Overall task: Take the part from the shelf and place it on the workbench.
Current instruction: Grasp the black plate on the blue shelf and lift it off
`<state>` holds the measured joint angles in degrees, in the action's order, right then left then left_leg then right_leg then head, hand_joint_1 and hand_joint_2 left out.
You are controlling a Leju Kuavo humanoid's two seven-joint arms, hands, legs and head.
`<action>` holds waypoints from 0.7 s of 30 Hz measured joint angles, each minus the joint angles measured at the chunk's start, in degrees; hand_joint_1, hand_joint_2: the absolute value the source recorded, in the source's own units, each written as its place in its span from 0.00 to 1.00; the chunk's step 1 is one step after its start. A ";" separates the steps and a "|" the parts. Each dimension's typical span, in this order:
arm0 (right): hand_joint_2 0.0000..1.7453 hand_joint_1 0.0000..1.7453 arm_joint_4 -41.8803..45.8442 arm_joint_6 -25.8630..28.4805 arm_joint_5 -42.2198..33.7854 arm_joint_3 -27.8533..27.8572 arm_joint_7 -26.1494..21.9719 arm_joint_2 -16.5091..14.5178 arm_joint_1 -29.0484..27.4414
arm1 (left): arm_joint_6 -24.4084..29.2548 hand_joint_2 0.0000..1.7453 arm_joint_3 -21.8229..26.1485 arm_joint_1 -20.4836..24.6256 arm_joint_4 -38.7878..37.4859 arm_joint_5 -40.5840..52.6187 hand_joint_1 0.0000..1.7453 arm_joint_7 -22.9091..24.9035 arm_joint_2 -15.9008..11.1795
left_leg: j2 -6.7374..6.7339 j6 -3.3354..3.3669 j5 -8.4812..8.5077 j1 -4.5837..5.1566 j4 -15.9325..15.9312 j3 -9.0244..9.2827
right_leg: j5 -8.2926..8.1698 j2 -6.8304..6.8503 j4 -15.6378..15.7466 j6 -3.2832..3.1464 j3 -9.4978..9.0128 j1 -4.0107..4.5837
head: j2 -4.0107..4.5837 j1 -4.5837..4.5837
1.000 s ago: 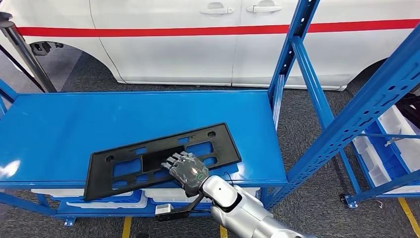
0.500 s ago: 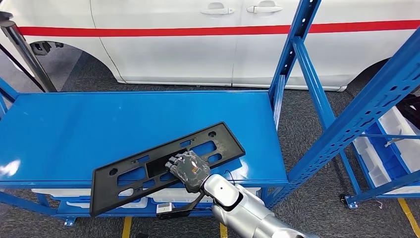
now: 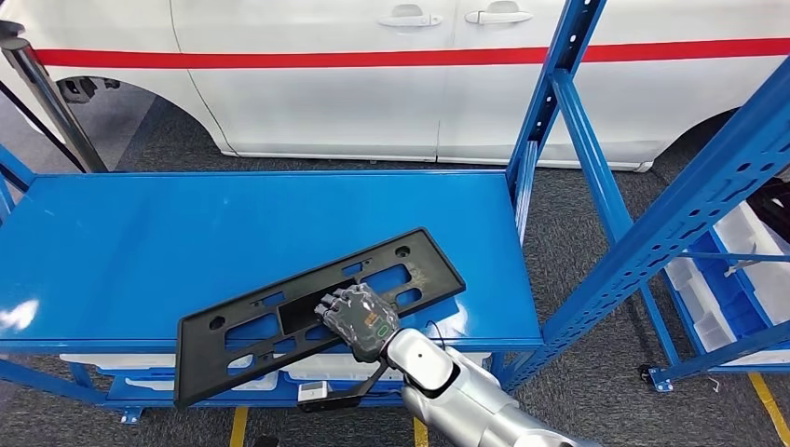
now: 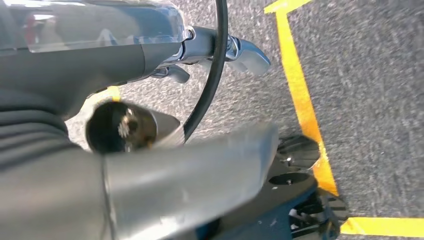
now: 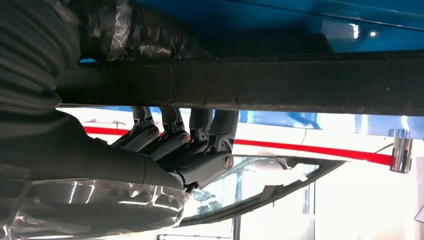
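The part (image 3: 321, 312), a long flat black plastic panel with cut-outs, is held by the right hand (image 3: 359, 317) over the front of the blue shelf (image 3: 140, 242). The grasp is made near the middle of the part's near long edge, with the fingers (image 5: 210, 135) hooked over that edge, as is seen in the right wrist view. The long axis of the part is set on a diagonal, from the robot's near left toward its far right, and the near left end overhangs the shelf's front edge. The far right corner appears to be at or just above the shelf surface, though contact cannot be judged with certainty from the head view.

The left hand (image 4: 150, 55) is seen hanging over grey floor with yellow lines; whether its fingers are spread or curled cannot be told. The right hand is thus the only one placed for the carry, and the part must be drawn toward the robot along the direction of the wrist.

Compared with a second ago, the part is rotated further onto the diagonal and pulled nearer the front edge, so that more of it overhangs. The hand is shifted slightly with it.
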<state>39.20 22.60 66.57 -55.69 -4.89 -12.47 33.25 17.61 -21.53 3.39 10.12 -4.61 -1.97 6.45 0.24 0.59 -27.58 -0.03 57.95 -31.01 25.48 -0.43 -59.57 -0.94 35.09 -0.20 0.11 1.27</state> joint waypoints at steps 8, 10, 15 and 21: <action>1.00 0.99 -0.01 0.56 0.78 0.02 0.26 0.27 -0.32 | 1.80 1.00 -0.11 0.04 0.00 1.02 0.00 -0.33 -0.02 | 0.00 0.01 -0.01 0.00 0.00 0.00 | 0.00 0.00 0.03 0.00 -0.02 0.00 | 0.00 0.00; 1.00 0.99 -0.01 0.57 0.90 0.02 0.34 0.30 -0.36 | 1.84 1.00 -0.14 0.04 0.00 1.07 0.00 -0.26 -0.02 | 0.00 0.02 -0.01 0.00 0.00 0.00 | 0.00 0.00 0.04 0.00 -0.02 0.00 | 0.00 0.00; 1.00 0.99 -0.01 0.62 1.14 0.04 0.45 0.37 -0.44 | 2.41 1.00 -0.15 0.04 0.00 1.07 0.00 0.16 -0.02 | 0.00 0.02 -0.02 0.00 0.00 0.00 | 0.00 0.00 0.05 0.00 -0.03 0.00 | 0.00 0.00; 1.00 0.99 0.01 1.66 1.40 0.06 0.58 0.38 -0.76 | 2.29 1.00 -0.15 0.02 0.00 0.82 0.00 0.55 -0.02 | 0.00 0.02 -0.02 0.00 0.00 0.00 | 0.00 0.00 0.05 0.00 -0.04 0.00 | 0.00 0.00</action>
<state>39.21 24.26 67.97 -55.63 -4.31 -12.10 32.49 19.90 -21.68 3.42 10.12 -3.79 -1.42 6.43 0.24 0.61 -27.60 -0.03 57.95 -31.01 25.48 -0.43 -59.51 -0.94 35.06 -0.20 0.11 1.27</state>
